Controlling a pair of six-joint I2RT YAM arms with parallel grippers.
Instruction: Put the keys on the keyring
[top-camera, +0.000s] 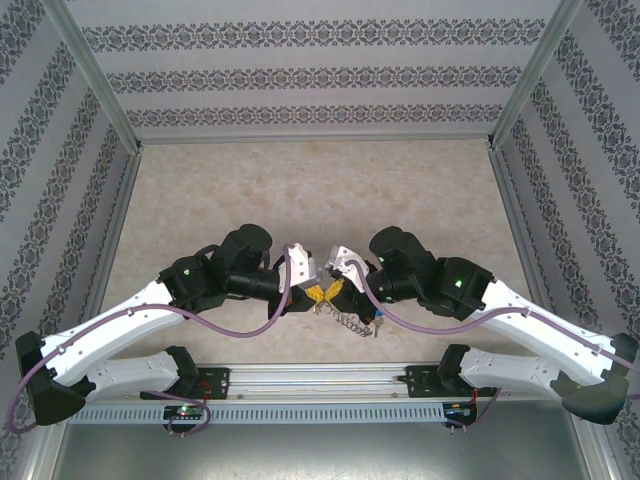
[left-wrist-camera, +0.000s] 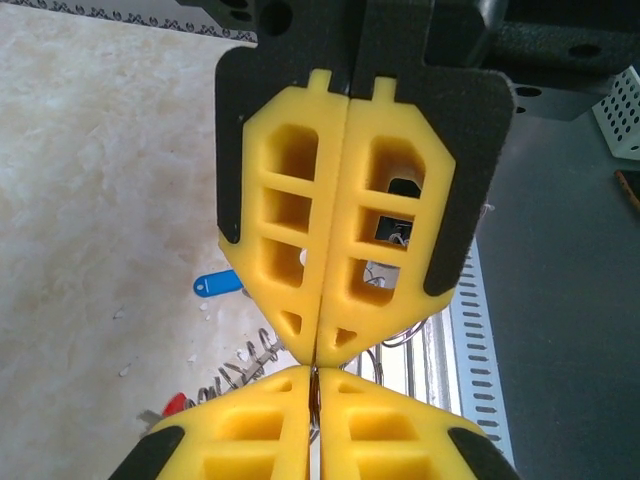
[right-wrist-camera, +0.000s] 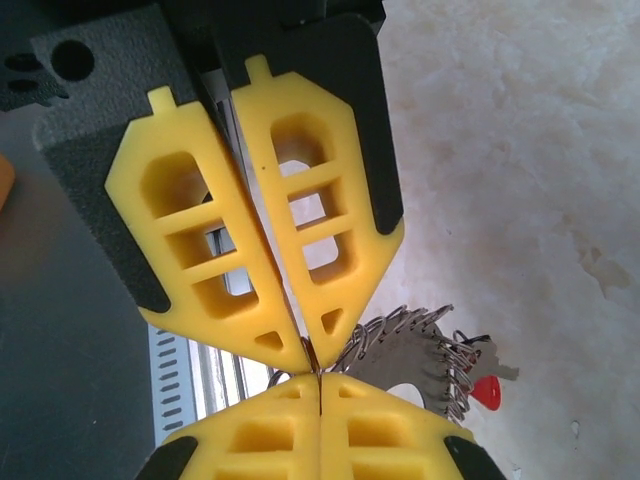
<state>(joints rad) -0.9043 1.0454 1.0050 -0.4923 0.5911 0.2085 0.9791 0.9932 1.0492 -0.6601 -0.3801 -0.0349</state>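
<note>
Setting: robot test cell, lab type. Marble-patterned table (top-camera: 300, 180) boxed on three sides by wallpaper-print panels (top-camera: 300, 80) in aluminium framing (top-camera: 96, 78). White left arm (top-camera: 120, 325) and right arm (top-camera: 540, 320) are bolted to a rail (top-camera: 310, 378) above a slotted cable duct (top-camera: 300, 410).

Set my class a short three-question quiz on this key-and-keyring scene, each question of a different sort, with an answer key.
1. True or false: the left gripper and the right gripper are both shut and meet tip to tip.
2. Multiple choice: in the left wrist view, the key just left of the right gripper's fingers has a cap that is A) green, B) blue, C) white.
3. Fill the gap: the rim of the keyring is fringed with small wire ____.
Key: 1 true; 2 B; 3 loops.
</note>
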